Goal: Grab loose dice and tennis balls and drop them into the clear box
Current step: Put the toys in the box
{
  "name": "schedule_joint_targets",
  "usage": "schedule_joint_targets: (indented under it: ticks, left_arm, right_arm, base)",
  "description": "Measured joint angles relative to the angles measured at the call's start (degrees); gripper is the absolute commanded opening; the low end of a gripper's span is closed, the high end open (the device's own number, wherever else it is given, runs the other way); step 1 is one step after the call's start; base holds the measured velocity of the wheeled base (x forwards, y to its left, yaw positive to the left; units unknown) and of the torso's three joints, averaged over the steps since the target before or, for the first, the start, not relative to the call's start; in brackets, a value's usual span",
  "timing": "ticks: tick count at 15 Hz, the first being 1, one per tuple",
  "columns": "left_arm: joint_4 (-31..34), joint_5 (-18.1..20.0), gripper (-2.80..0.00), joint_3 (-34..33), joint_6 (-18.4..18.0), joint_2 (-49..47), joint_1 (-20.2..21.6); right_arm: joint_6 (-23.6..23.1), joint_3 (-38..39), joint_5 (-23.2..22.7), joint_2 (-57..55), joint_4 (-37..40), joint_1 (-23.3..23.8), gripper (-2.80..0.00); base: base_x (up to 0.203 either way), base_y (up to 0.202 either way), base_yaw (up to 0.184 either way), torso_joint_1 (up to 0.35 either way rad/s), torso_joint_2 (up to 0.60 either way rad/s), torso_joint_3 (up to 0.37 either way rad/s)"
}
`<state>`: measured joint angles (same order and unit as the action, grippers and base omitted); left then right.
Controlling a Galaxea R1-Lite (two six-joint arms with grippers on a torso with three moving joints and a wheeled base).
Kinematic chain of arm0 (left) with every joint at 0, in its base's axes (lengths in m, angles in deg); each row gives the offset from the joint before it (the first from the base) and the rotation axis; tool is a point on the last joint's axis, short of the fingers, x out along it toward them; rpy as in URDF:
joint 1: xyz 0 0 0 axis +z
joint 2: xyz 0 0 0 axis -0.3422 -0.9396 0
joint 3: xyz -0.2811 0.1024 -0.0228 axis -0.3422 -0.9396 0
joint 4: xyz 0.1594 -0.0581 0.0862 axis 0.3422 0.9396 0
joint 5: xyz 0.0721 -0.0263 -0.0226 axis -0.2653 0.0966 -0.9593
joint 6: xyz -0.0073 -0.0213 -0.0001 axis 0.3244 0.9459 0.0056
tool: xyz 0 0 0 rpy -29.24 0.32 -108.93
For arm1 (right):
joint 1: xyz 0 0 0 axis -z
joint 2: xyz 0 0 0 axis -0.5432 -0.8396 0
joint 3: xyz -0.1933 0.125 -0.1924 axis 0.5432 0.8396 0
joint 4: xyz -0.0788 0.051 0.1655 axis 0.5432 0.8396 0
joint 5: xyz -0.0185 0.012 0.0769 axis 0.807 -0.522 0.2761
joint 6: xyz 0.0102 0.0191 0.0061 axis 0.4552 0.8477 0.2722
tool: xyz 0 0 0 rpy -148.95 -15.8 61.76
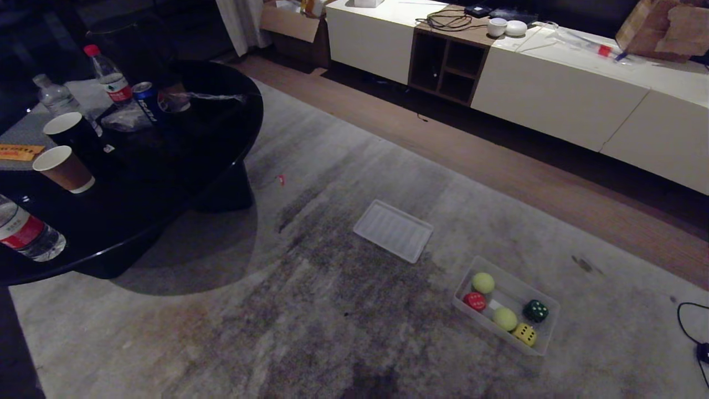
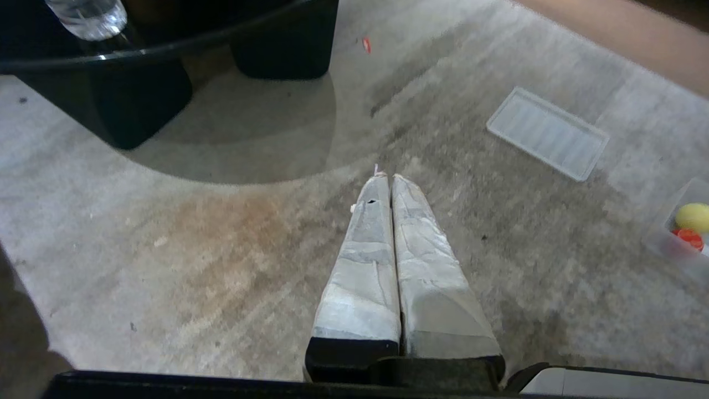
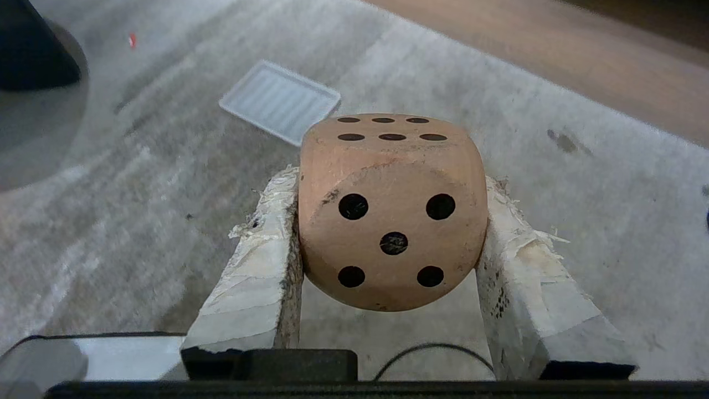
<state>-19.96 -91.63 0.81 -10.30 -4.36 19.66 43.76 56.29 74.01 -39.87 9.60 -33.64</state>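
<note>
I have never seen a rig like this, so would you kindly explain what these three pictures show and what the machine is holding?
This is a two-armed robot on wheels. The wide picture comes from its head, looking down at a rug; neither arm shows there. On the rug lie a ribbed lid and the clear box, holding two tennis balls, a red die, a green die and a yellow die. The other two pictures come from wrist cameras. The left claw is shut and empty. The right claw grips a tan die.
</note>
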Motion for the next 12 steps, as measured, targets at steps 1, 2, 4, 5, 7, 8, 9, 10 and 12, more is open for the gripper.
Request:
schedule_joint_targets:
  ticks: [1,2,4,5,7,8,9,10,12]
  left_arm:
    - [0.0,0.0,-2.8,0.0,-0.1,0.0,0.0]
    - [0.0,0.0,-2.8,0.0,-0.1,0.0,0.0]
    - [0.0,0.0,-2.8,0.0,-0.1,0.0,0.0]
    - [0.0,0.0,-2.8,0.0,-0.1,0.0,0.0]
    - [0.0,0.0,-2.8,0.0,-0.1,0.0,0.0]
    - [0.0,0.0,-2.8,0.0,-0.1,0.0,0.0]
    - [0.0,0.0,-2.8,0.0,-0.1,0.0,0.0]
    - [0.0,0.0,-2.8,0.0,-0.1,0.0,0.0]
    - [0.0,0.0,-2.8,0.0,-0.1,0.0,0.0]
  right_arm:
    - [-0.2,0.0,0.0,0.0,0.0,0.0,-2.8]
    - [-0.5,0.0,0.0,0.0,0.0,0.0,-2.8]
    - [-0.8,0.0,0.0,0.0,0.0,0.0,-2.8]
    - [-0.9,0.0,0.0,0.0,0.0,0.0,-2.8]
    - [-0.8,0.0,0.0,0.0,0.0,0.0,-2.8]
    - [-0.8,0.0,0.0,0.0,0.0,0.0,-2.8]
    - [-0.8,0.0,0.0,0.0,0.0,0.0,-2.8]
    - [-0.7,0.0,0.1,0.0,0.0,0.0,-2.8]
    - [-0.7,0.0,0.1,0.0,0.0,0.0,-2.8]
  base:
    - [0.0,0.0,0.0,0.006,0.0,-0.207]
    - [0.0,0.0,0.0,-0.002,0.0,-0.198]
    - [0.0,0.0,0.0,0.005,0.0,-0.2]
    - [0.0,0.0,0.0,0.001,0.0,-0.201]
    - [0.0,0.0,0.0,0.003,0.0,-0.197]
    - [0.0,0.0,0.0,0.006,0.0,-0.2]
    - [0.0,0.0,0.0,-0.002,0.0,-0.193]
    - [0.0,0.0,0.0,0.005,0.0,-0.196]
    - [0.0,0.0,0.0,0.004,0.0,-0.199]
